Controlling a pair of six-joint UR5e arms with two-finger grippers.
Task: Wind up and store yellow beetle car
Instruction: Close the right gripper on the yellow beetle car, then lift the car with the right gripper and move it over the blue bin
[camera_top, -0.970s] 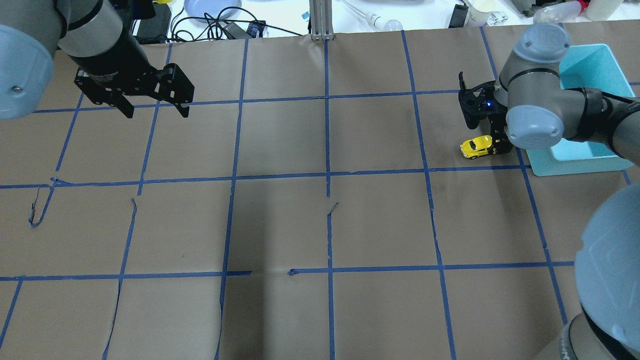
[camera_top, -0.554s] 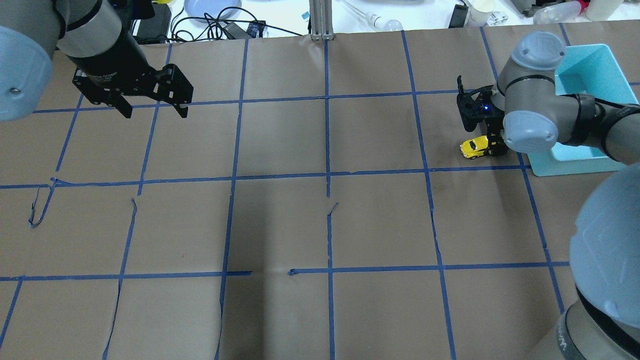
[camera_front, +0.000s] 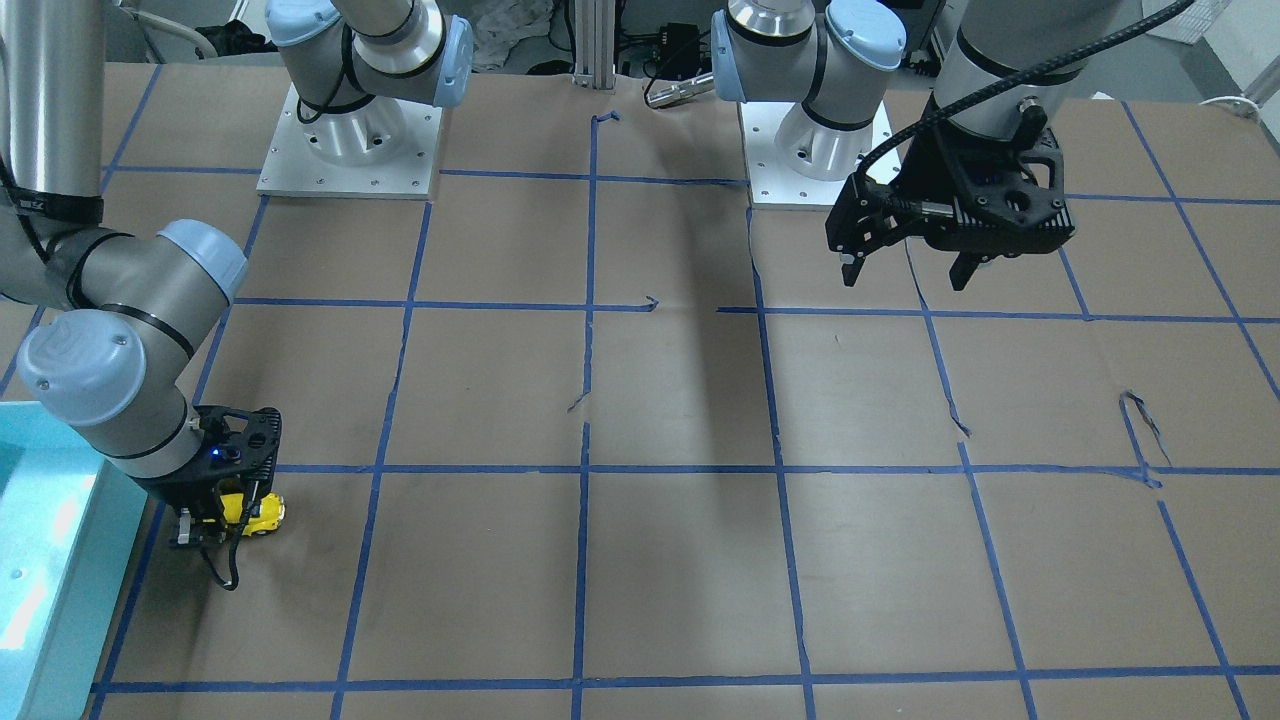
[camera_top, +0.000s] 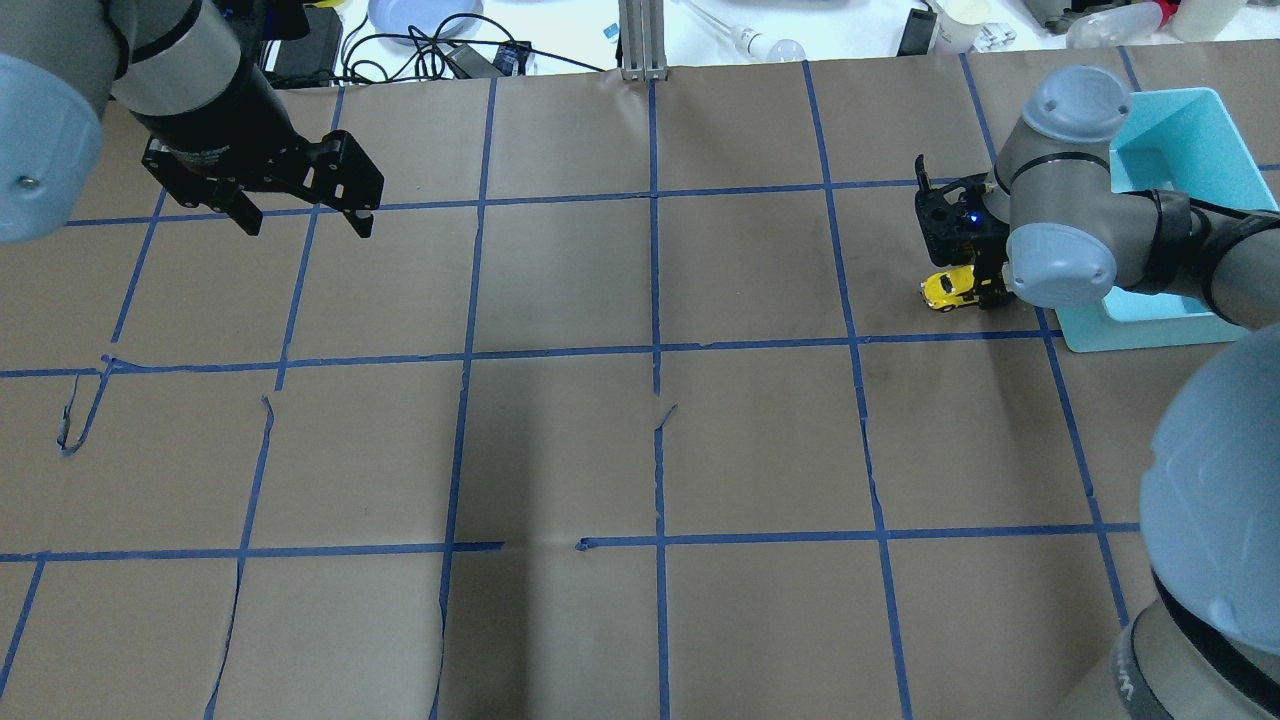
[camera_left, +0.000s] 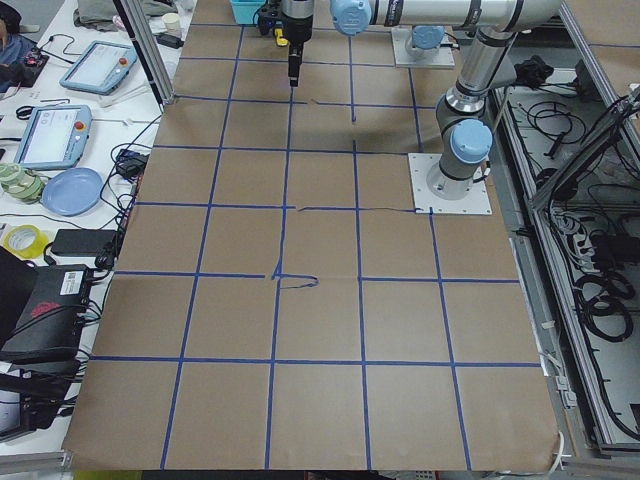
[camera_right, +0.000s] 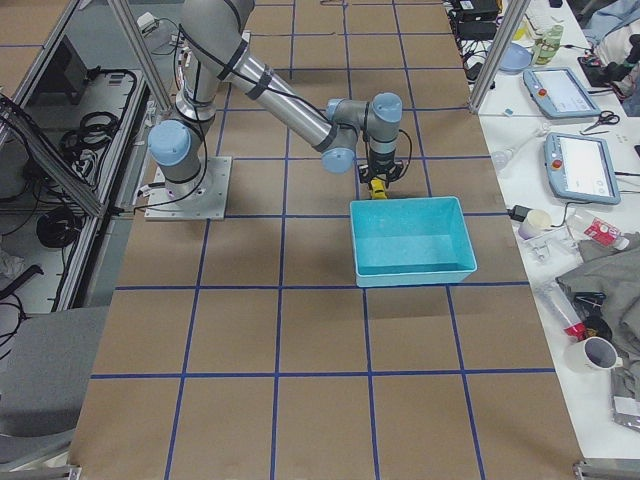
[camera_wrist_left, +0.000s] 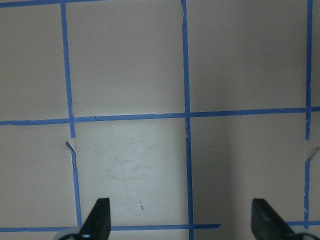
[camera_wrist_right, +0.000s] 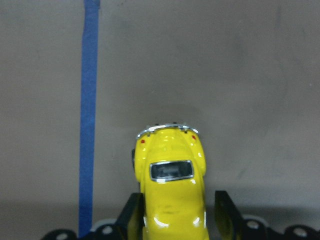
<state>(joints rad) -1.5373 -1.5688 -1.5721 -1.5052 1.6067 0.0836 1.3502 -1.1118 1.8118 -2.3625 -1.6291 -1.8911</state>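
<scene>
The yellow beetle car (camera_top: 945, 290) stands on the brown paper at the far right, just left of the teal bin (camera_top: 1215, 120). My right gripper (camera_top: 975, 285) is down over it. In the right wrist view the two fingers (camera_wrist_right: 131, 212) sit close on either side of the car (camera_wrist_right: 172, 195), closing on its body, with its rear end pointing away from the camera. The car (camera_front: 262, 512) also shows in the front-facing view under the right gripper (camera_front: 235, 520). My left gripper (camera_top: 310, 230) hangs open and empty above the table's far left.
The teal bin (camera_right: 410, 270) stands right beside the car, toward the table's right end. Blue tape lines (camera_top: 655, 350) cross the brown paper. Cables, a plate and bottles lie beyond the table's far edge (camera_top: 420, 30).
My right wrist has shifted a little farther over the car, so less of the car shows. The car has moved slightly away with it. The left gripper has barely moved.
</scene>
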